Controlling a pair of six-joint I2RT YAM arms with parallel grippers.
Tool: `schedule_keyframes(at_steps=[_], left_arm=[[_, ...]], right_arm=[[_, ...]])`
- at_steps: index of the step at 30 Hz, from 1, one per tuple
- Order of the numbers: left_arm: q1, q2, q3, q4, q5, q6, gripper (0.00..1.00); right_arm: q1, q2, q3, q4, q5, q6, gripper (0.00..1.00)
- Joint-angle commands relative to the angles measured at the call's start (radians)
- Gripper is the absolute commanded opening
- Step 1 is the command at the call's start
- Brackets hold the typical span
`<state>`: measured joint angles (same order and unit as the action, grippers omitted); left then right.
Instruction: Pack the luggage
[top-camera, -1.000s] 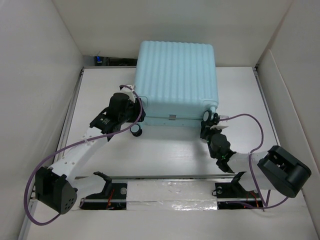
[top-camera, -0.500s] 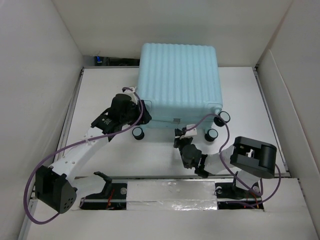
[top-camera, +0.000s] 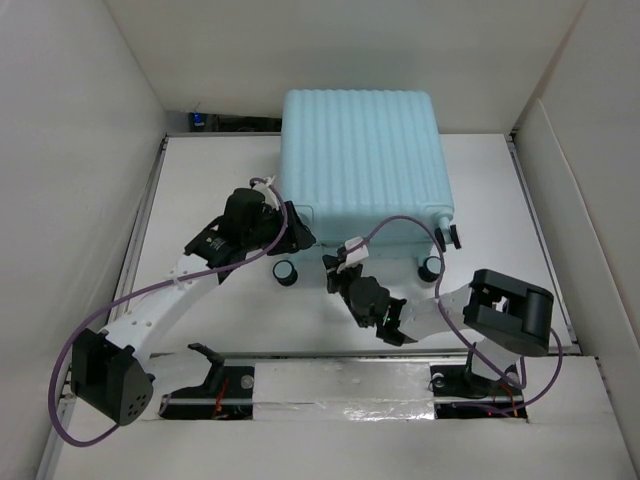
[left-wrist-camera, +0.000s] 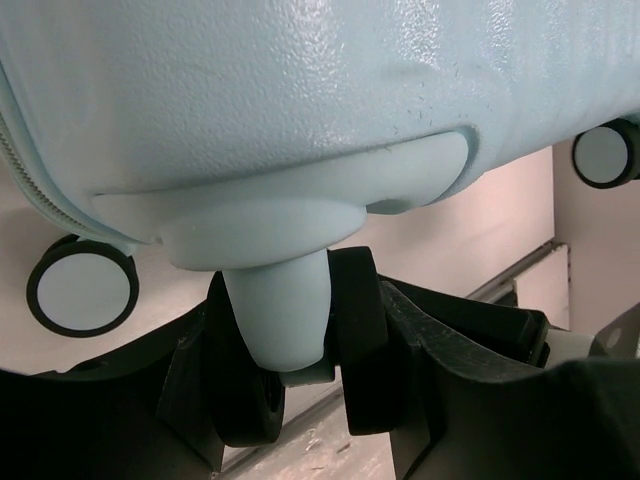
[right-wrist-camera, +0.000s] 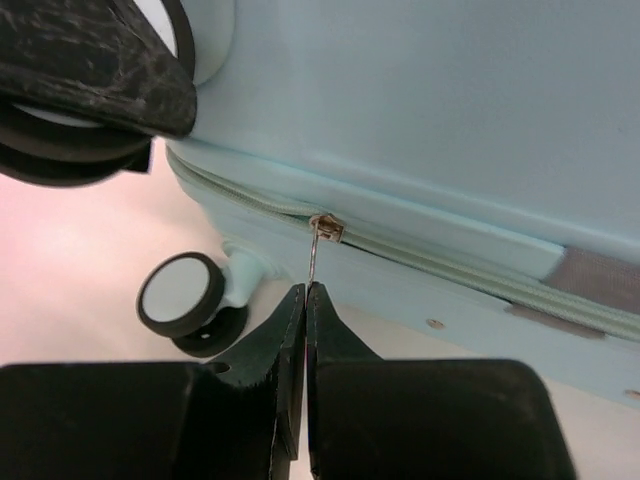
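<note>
The luggage (top-camera: 362, 165), a pale aqua ribbed suitcase, lies closed on the white table with its wheeled end toward the arms. My left gripper (top-camera: 296, 232) is at its near left corner, jaws shut around a caster wheel (left-wrist-camera: 285, 320) on its aqua stem. My right gripper (top-camera: 338, 262) is in front of the near side, shut on the thin metal zipper pull (right-wrist-camera: 313, 255) that hangs from the slider (right-wrist-camera: 327, 228) on the zipper seam. Three other casters (top-camera: 285, 271) (top-camera: 430, 268) (top-camera: 450, 236) show along the near end.
White walls enclose the table on the left, back and right. A metal rail (top-camera: 330, 355) runs along the near edge by the arm bases. A small blue object (top-camera: 200, 120) sits at the back left corner. The right arm's purple cable (top-camera: 400, 225) arcs over the luggage's near edge.
My right gripper has travelled left along the luggage's near side with the zipper pull. The luggage has shifted slightly to the right. The left gripper kept its hold.
</note>
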<state>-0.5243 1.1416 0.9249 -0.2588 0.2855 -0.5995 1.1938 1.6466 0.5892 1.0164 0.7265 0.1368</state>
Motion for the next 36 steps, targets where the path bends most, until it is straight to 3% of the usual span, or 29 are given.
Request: schedule_keyframes(at_steps=[1, 4, 8, 16, 23, 24, 25, 26, 27, 28, 29, 30, 32, 36], left_arm=[[-0.065, -0.03, 0.04, 0.41, 0.283, 0.052, 0.0], [-0.065, -0.02, 0.051, 0.446, 0.322, 0.02, 0.0], [-0.126, -0.039, 0.115, 0.446, 0.27, 0.017, 0.0], [-0.219, -0.04, 0.108, 0.536, 0.23, -0.054, 0.0], [-0.404, -0.008, 0.127, 0.569, 0.032, -0.049, 0.0], [-0.404, -0.017, 0.127, 0.555, -0.015, -0.046, 0.0], [-0.404, -0.031, 0.121, 0.532, -0.038, -0.045, 0.01], [-0.404, -0.046, 0.105, 0.515, -0.114, -0.037, 0.19], [-0.404, -0.086, 0.094, 0.492, -0.165, -0.023, 0.29], [-0.404, -0.11, 0.086, 0.44, -0.216, -0.011, 0.37], [-0.384, -0.134, 0.062, 0.42, -0.262, 0.007, 0.52], [-0.37, -0.182, 0.048, 0.402, -0.343, 0.015, 0.59], [-0.312, -0.235, 0.005, 0.342, -0.423, 0.009, 0.69], [-0.217, -0.408, -0.113, 0.267, -0.508, -0.019, 0.69]], right_arm=[[0.019, -0.044, 0.062, 0.071, -0.254, 0.072, 0.0], [0.059, 0.034, 0.104, 0.152, -0.305, 0.076, 0.0], [0.082, 0.162, 0.184, 0.264, -0.435, 0.155, 0.0], [0.084, 0.218, 0.29, 0.333, -0.432, 0.181, 0.0], [0.044, 0.345, 0.267, 0.534, -0.435, 0.343, 0.0], [0.055, 0.334, 0.235, 0.547, -0.409, 0.343, 0.2], [0.055, 0.314, 0.201, 0.554, -0.397, 0.34, 0.31], [0.055, 0.265, 0.122, 0.553, -0.366, 0.34, 0.4], [0.055, 0.236, 0.082, 0.544, -0.352, 0.343, 0.53], [0.064, 0.207, 0.04, 0.533, -0.343, 0.34, 0.59], [0.064, 0.181, 0.003, 0.513, -0.342, 0.333, 0.64], [0.064, 0.129, -0.062, 0.493, -0.337, 0.33, 0.71], [0.073, 0.079, -0.109, 0.386, -0.341, 0.34, 0.75], [0.111, -0.049, -0.195, 0.226, -0.328, 0.337, 0.75]])
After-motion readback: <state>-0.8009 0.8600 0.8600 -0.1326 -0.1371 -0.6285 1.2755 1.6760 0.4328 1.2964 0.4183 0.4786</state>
